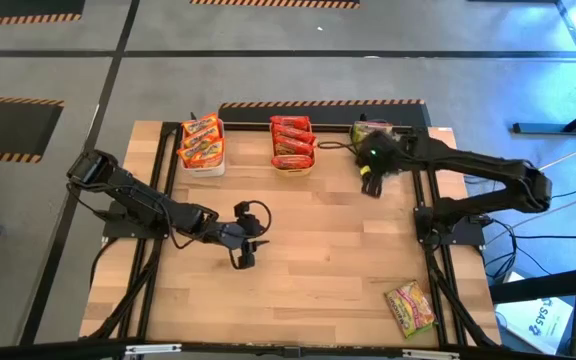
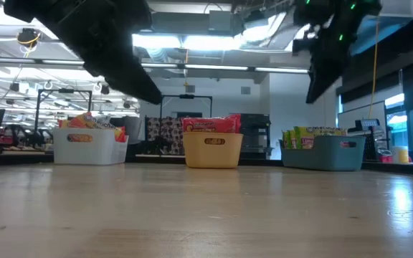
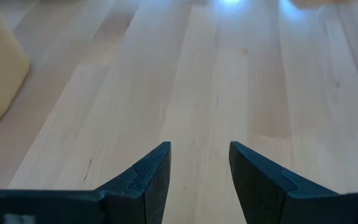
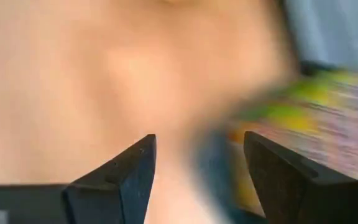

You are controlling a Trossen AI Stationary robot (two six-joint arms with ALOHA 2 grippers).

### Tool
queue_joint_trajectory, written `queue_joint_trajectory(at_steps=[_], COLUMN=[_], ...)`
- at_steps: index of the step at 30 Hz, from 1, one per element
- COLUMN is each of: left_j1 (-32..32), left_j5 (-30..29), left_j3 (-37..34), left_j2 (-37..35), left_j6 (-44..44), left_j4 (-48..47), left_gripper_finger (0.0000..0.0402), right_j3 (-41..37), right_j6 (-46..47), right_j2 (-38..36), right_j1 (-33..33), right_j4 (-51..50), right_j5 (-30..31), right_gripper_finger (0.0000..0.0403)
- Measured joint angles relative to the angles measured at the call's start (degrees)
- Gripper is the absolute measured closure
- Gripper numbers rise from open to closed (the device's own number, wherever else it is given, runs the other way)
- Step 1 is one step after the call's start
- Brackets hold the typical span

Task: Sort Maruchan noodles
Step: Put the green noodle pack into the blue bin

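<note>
One green-yellow noodle packet (image 1: 410, 305) lies flat on the table near its near right corner, away from both arms. Orange packets fill the white bin (image 1: 201, 165), red packets fill the orange bin (image 1: 293, 167), and green-yellow packets (image 2: 308, 134) sit in the grey-blue bin (image 2: 323, 154). My left gripper (image 1: 243, 255) (image 3: 199, 152) hangs open and empty above the table's middle. My right gripper (image 1: 370, 183) (image 4: 197, 146) is open and empty, just on the near side of the grey-blue bin, whose packets show blurred in the right wrist view.
The three bins stand in a row along the far edge, and my right arm covers much of the grey-blue one in the high view. Bare wood (image 1: 318, 250) stretches between the bins and the near edge. A black frame runs along the table's sides.
</note>
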Motion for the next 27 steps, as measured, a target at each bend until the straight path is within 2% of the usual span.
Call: queue_joint_trajectory(at_steps=[3,7,9,10,12,16,19,23,27], left_j1=[0.00,0.20,0.42,0.54,0.52,-0.81,-2.01,-3.06,-5.21], left_j5=[-0.04,-0.33,-0.52,-0.48,0.06,0.57,0.93,3.35,2.77], left_j3=[0.00,0.00,0.00,0.00,0.00,0.11,0.19,0.09,0.09], left_j2=[0.00,0.00,0.00,0.00,0.01,1.38,3.50,6.37,8.60], left_j6=[0.04,1.36,1.53,1.47,1.02,0.01,0.00,-2.51,-4.43], left_j4=[2.13,4.95,6.61,7.22,8.85,13.66,18.14,21.76,23.40], left_gripper_finger=[0.0243,0.0243,0.0243,0.0243,0.0243,0.0243,0.0243,0.0243,0.0243], right_j3=[-0.04,-1.72,-2.67,-3.13,-3.54,-3.72,-3.74,-3.76,-3.76], right_j6=[6.96,13.32,13.27,13.16,13.93,17.21,19.95,25.10,32.21], right_j2=[-2.42,-3.66,-3.59,-3.57,-3.14,-2.61,-2.52,-2.10,-0.51], right_j1=[3.77,9.30,12.47,14.04,17.25,23.94,29.72,38.51,46.38], right_j4=[1.54,10.08,14.13,16.19,20.21,22.67,22.40,22.25,22.41], right_j5=[-16.94,-39.65,-47.53,-49.30,-48.33,-38.30,-33.38,-24.43,-19.68], right_gripper_finger=[0.0175,0.0175,0.0175,0.0175,0.0175,0.0176,0.0188,0.0234,0.0299])
